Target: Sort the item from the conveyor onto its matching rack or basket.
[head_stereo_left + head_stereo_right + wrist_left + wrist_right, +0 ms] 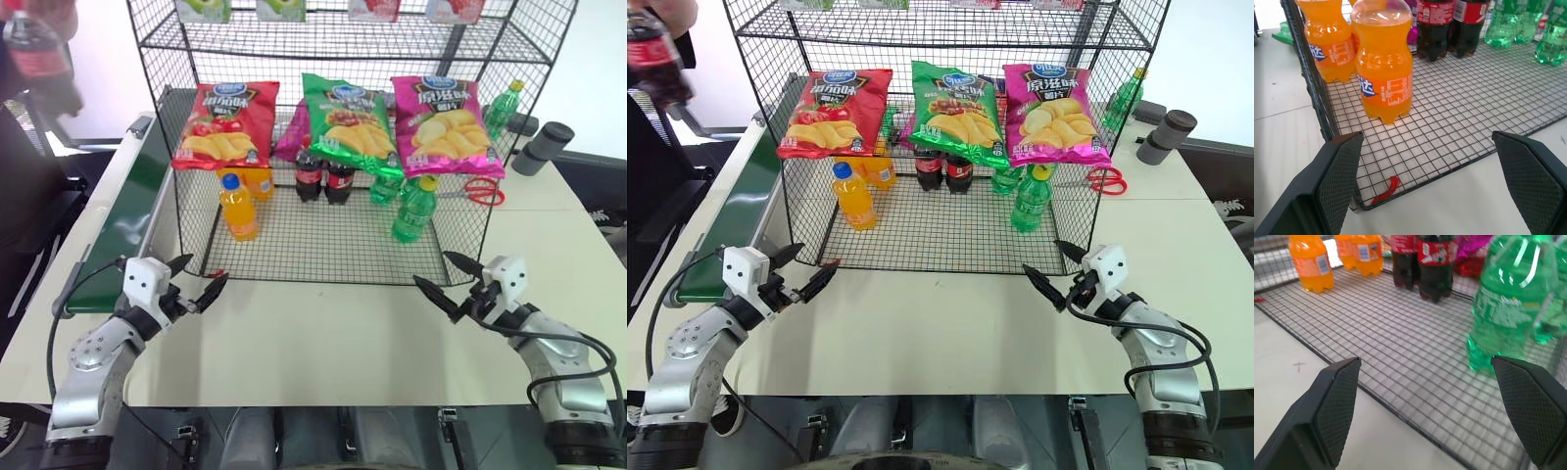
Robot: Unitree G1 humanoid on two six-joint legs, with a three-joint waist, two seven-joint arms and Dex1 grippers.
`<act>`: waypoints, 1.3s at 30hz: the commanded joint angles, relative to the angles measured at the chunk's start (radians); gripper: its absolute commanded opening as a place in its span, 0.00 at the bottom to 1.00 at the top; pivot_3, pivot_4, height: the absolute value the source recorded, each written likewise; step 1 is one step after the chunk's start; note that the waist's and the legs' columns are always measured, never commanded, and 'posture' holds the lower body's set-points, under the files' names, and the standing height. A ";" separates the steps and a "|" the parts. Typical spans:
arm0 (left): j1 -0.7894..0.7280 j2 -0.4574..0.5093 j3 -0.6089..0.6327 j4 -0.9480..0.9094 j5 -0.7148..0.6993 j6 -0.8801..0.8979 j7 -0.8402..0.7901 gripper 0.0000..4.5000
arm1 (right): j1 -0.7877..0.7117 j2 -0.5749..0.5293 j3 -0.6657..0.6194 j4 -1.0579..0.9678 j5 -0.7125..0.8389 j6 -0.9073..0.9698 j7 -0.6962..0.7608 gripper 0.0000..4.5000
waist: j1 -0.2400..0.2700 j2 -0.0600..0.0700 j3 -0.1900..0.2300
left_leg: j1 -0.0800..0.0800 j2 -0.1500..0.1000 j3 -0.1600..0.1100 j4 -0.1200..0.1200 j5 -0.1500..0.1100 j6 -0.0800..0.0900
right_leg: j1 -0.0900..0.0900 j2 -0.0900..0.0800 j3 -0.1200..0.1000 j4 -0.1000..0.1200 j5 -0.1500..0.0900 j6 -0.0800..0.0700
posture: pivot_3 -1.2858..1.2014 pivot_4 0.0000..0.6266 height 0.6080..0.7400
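The item, a cola bottle (34, 49) with a red label, is in a person's hand at the top left, above the far end of the conveyor (122, 201). The conveyor's dark green belt runs along the table's left side. The black wire rack (323, 250) stands in the middle. Two cola bottles (323, 176) stand at the back of its bottom tier. My left gripper (208, 271) is open at the rack's front left corner, with nothing between its fingers. My right gripper (431, 267) is open at the front right corner, also with nothing in it.
Orange-drink bottles (239, 208) stand on the bottom tier's left and green bottles (415, 208) on its right. Three chip bags (345, 122) hang from the tier above. Red scissors (480, 191) and a grey cylinder (544, 147) lie to the rack's right.
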State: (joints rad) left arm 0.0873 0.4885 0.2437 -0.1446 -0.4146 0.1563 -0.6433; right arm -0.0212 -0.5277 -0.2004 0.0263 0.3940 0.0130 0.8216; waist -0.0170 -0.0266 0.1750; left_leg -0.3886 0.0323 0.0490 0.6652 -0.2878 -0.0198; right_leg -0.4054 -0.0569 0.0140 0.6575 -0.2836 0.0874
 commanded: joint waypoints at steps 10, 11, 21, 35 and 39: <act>0.048 -0.001 0.267 -0.076 -0.163 0.105 0.129 1.00 | -0.075 0.003 0.032 0.018 0.002 0.000 0.017 0.98 | 0.003 0.000 0.000 | 0.000 0.000 0.000 0.000 0.000 0.000 | 0.000 0.000 0.000 0.000 0.000 0.000 | 0.52 0.24 1.00; 0.040 -0.005 0.279 -0.065 -0.167 0.105 0.142 1.00 | -0.079 0.003 0.035 0.016 0.002 0.003 0.016 0.98 | 0.003 0.000 0.000 | 0.000 0.000 0.000 0.000 0.000 0.000 | 0.000 0.000 0.000 0.000 0.000 0.000 | 0.52 0.24 1.00; -0.077 -0.029 0.276 0.031 -0.053 0.095 0.340 1.00 | -0.074 0.006 0.043 -0.018 0.011 0.028 0.003 0.98 | 0.005 -0.001 0.000 | 0.000 0.000 0.000 0.001 0.000 0.000 | 0.000 0.000 0.000 0.000 0.000 0.000 | 0.52 0.24 1.00; -0.145 -0.056 0.262 0.111 0.024 0.000 0.387 1.00 | -0.051 0.024 0.076 -0.107 0.054 0.159 -0.010 0.98 | 0.004 -0.001 0.000 | 0.000 0.000 0.000 0.000 0.000 0.000 | 0.000 -0.001 0.000 0.000 0.000 0.000 | 0.52 0.24 1.00; -0.151 -0.072 0.244 0.116 0.016 -0.008 0.373 1.00 | -0.044 0.021 0.089 -0.147 0.057 0.185 0.008 0.98 | 0.004 -0.001 0.000 | 0.000 0.000 0.000 0.000 0.000 0.000 | 0.000 -0.001 0.000 0.000 0.000 0.000 | 0.52 0.24 1.00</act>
State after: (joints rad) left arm -0.0532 0.4099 0.4833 -0.0127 -0.4018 0.1772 -0.2667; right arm -0.0694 -0.5033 -0.1103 -0.0710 0.4290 0.1937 0.8190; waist -0.0129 -0.0272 0.1745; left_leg -0.3890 0.0319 0.0489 0.6657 -0.2878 -0.0199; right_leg -0.4053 -0.0579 0.0136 0.6576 -0.2836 0.0875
